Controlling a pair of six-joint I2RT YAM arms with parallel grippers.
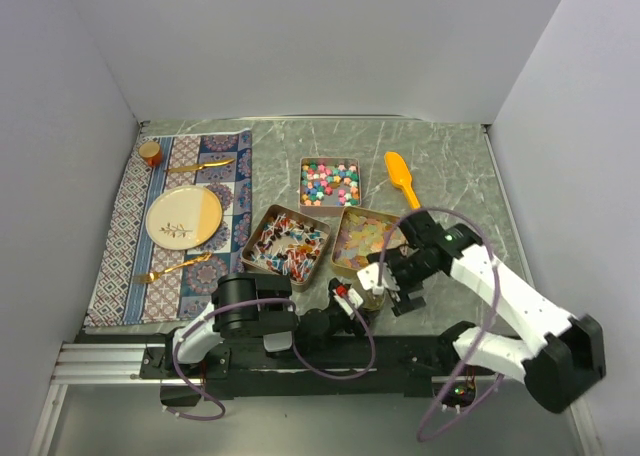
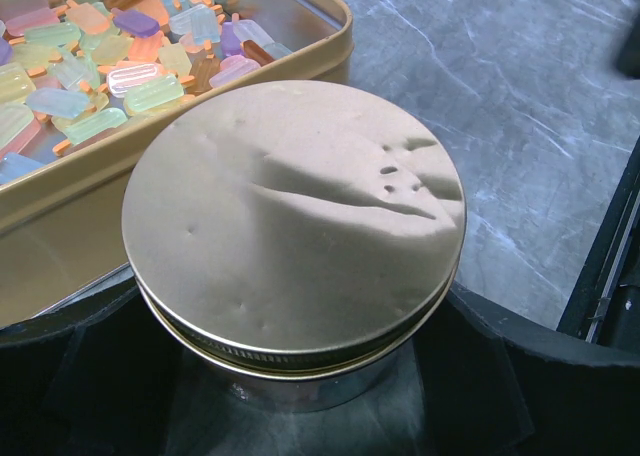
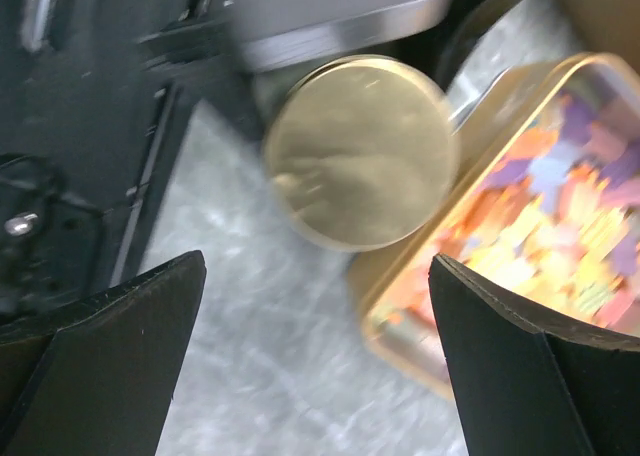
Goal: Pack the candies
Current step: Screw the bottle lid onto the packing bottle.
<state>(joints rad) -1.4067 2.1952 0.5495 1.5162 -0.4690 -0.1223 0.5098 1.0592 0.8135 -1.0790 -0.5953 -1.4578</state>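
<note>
Three square tins hold the candies: multicolour balls [image 1: 329,181], small red, blue and dark lollipops on white sticks, and translucent popsicle shapes, which also show in the left wrist view [image 2: 100,56] and, blurred, in the right wrist view [image 3: 545,226]. My left gripper [image 1: 352,304] is shut on a round jar with a gold lid [image 2: 295,211], close to the front of the popsicle tin. My right gripper [image 1: 392,279] is open and empty, hovering just above that jar, whose lid [image 3: 360,151] lies ahead of its spread black fingers [image 3: 100,366].
An orange scoop [image 1: 402,179] lies right of the ball tin. A patterned placemat [image 1: 130,236] at the left carries a plate [image 1: 184,216], a gold fork [image 1: 172,268], a gold knife [image 1: 200,165] and a small cup [image 1: 150,153]. Walls enclose the table.
</note>
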